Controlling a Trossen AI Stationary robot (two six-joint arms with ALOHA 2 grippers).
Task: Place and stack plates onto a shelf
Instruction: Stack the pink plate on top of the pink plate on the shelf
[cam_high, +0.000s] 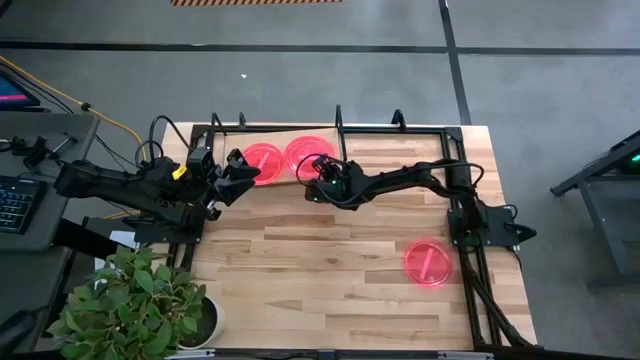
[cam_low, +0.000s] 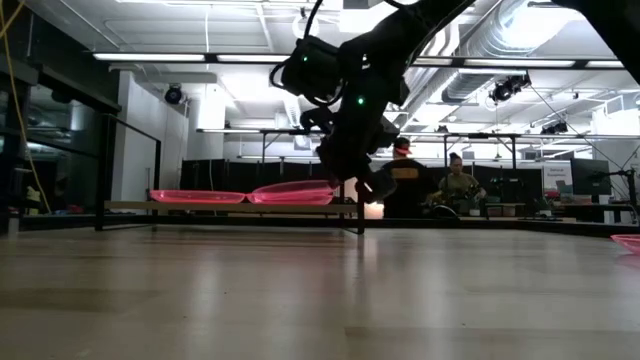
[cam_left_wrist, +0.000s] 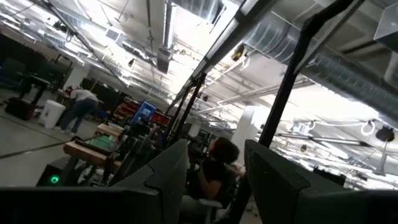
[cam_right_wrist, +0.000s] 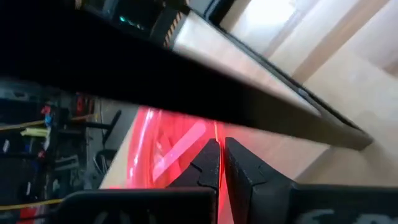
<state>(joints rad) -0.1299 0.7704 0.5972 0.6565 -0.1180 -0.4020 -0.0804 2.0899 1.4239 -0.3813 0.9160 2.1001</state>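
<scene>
Butcher-block desk (cam_high: 330, 270): we log two plates (cam_high: 263, 161) on the shelf (cam_high: 225, 140); one plate (cam_high: 428, 262) apart. Right tool (cam_high: 318, 168) apparently pinches the second's rim; left tool (cam_high: 243, 168) partly open.

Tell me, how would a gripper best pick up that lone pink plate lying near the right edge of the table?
Probably by its raised rim. The plate lies flat on the tabletop, too wide and low to grasp across, so one finger inside the rim and one outside seems best. The right gripper is over at the shelf; coming from above at the rim's nearer edge looks simplest.
</scene>
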